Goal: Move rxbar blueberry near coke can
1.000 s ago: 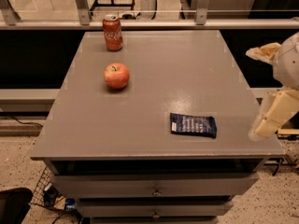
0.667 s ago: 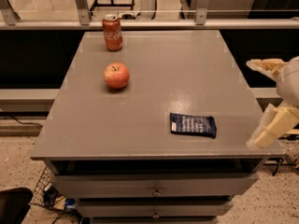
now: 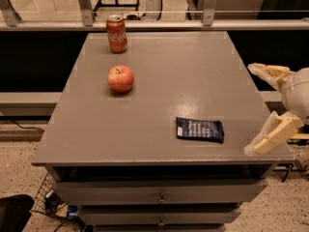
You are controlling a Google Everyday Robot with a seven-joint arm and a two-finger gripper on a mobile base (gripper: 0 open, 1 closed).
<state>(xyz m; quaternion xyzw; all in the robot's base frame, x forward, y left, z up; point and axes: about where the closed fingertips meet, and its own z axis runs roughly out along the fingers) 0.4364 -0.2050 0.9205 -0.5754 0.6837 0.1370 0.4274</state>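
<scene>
One camera view is given, and in it three things are seen on the flat grey table top (image 3: 193,62). The flat dark navy-blue rxbar blueberry wrapper (image 3: 200,130) lies towards the near right corner, a round red-orange apple (image 3: 120,78) sits left of centre, and the small red cylindrical coke can (image 3: 117,34) stands upright at the far left. The cream-coloured two-finger gripper (image 3: 250,109) is held at the table's right edge, just right of the bar and not touching it. Its fingers are spread wide apart with nothing between them. Compared with a second ago, the gripper has been lowered, its lower finger now about level with the near right corner, while bar, apple and can have not been shifted. The approach is therefore judged to be under way and the grasp not yet made. The bar lies close to the near edge, so little margin is left there. Open surface is left across the middle and far right, and the apple is best passed on its right towards the can.
</scene>
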